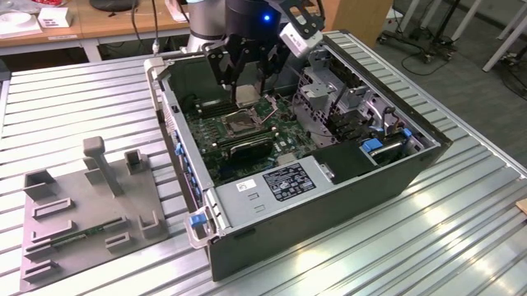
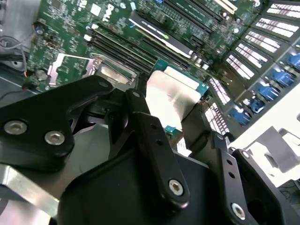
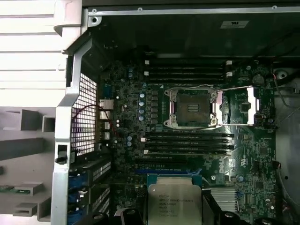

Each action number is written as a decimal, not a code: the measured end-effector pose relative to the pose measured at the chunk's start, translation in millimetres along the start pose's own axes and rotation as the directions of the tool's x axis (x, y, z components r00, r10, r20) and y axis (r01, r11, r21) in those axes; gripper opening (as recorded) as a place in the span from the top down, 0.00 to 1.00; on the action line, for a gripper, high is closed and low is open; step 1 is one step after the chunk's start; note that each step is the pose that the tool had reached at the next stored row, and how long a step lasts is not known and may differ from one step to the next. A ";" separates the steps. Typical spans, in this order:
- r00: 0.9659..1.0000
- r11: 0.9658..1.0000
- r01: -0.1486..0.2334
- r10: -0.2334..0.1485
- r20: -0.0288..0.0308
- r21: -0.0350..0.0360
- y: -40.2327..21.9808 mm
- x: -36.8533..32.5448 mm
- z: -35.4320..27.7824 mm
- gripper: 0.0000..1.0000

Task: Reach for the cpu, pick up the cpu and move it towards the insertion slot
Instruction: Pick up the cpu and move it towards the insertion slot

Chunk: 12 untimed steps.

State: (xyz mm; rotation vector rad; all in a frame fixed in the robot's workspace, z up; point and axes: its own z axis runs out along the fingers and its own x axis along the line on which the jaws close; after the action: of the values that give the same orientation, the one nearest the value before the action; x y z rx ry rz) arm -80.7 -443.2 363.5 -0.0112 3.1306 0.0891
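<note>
ext cam high, oblique; both wrist cams close over motherboard (image 3: 154, 140)

The counter (image 1: 74, 111) is a ribbed metal surface of long parallel slats. Two things lie directly on it. An open computer case (image 1: 329, 209) sits on its side, directly beneath the fingers (image 1: 233, 83), which hang over its open interior. A grey fixture plate (image 1: 82, 216) with upright blocks and small brackets lies flat on the slats, well apart from the fingers, toward the exterior view's left, just beside the case.
</note>
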 end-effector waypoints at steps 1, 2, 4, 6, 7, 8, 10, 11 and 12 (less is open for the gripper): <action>1.000 1.000 0.000 0.000 0.000 0.000 0.0 -1.9 0.1 0.46; 1.000 1.000 0.000 0.000 0.000 0.000 0.0 -3.7 0.1 0.46; 1.000 1.000 0.000 0.000 0.000 0.000 0.0 -7.3 0.1 0.46; 1.000 1.000 0.000 0.000 0.000 0.000 -0.1 -10.6 0.2 0.46; 1.000 1.000 0.000 0.000 0.000 0.000 -0.1 -12.2 0.2 0.46; 1.000 1.000 0.000 0.000 0.000 0.000 -0.1 -13.7 0.3 0.46; 1.000 1.000 0.000 0.000 0.000 0.000 -0.1 -16.3 0.3 0.46; 1.000 1.000 0.000 0.000 0.000 0.000 -0.1 -17.3 0.3 0.46; 1.000 1.000 0.000 0.000 0.000 0.000 -0.1 -17.9 0.3 0.46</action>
State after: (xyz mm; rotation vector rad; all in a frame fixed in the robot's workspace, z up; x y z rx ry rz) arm -62.8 -443.1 363.4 -0.0113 3.1306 0.0891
